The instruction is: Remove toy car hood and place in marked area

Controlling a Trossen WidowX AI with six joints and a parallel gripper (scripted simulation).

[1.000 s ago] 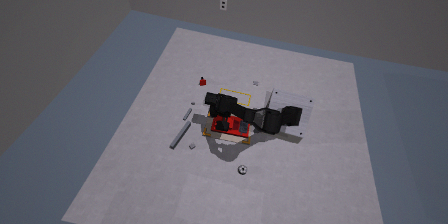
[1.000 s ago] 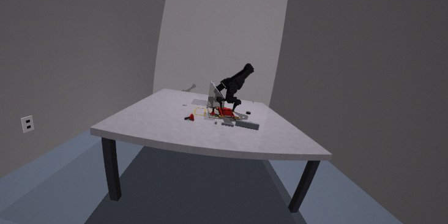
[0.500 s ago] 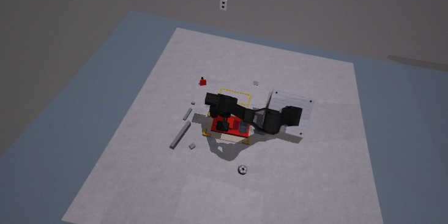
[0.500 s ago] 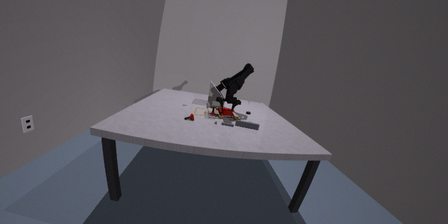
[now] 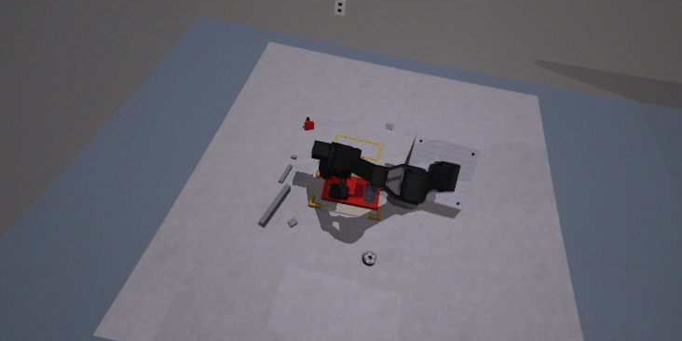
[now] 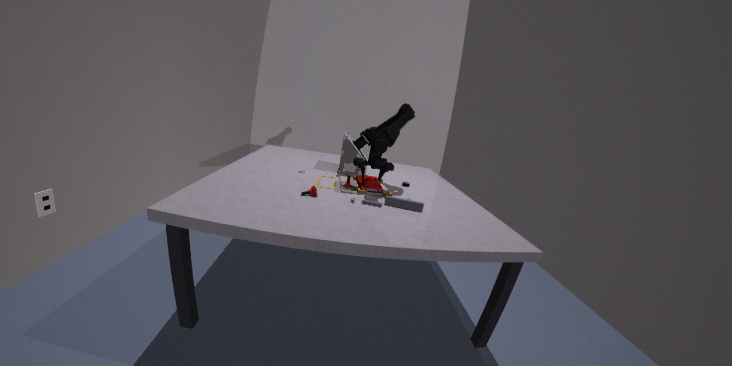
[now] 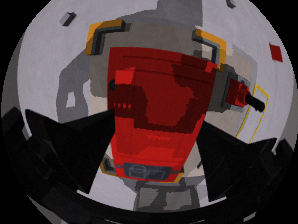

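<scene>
The toy car's red hood (image 5: 358, 191) (image 6: 370, 184) (image 7: 156, 142) lies low over a pale base between orange corner brackets (image 5: 313, 202) (image 7: 105, 27). A grey panel sits at its near end in the wrist view. My gripper (image 6: 372, 179) (image 7: 158, 118) is shut on the hood, one black finger against each long side. In the top view the arm hides one finger. The marked area, a yellow outline (image 5: 358, 139) (image 6: 318, 182) (image 7: 262, 90), lies beside the base, with nothing seen inside; the arm covers part of it in the top view.
A tilted pale plate (image 5: 445, 159) stands beside the arm. A small red part with a black tip (image 7: 235, 93) stands beside the hood. Another small red piece (image 5: 308, 125) (image 6: 313, 191), grey bars (image 5: 275, 206) (image 5: 285, 173) and a round metal part (image 5: 369, 258) (image 6: 405, 184) lie around.
</scene>
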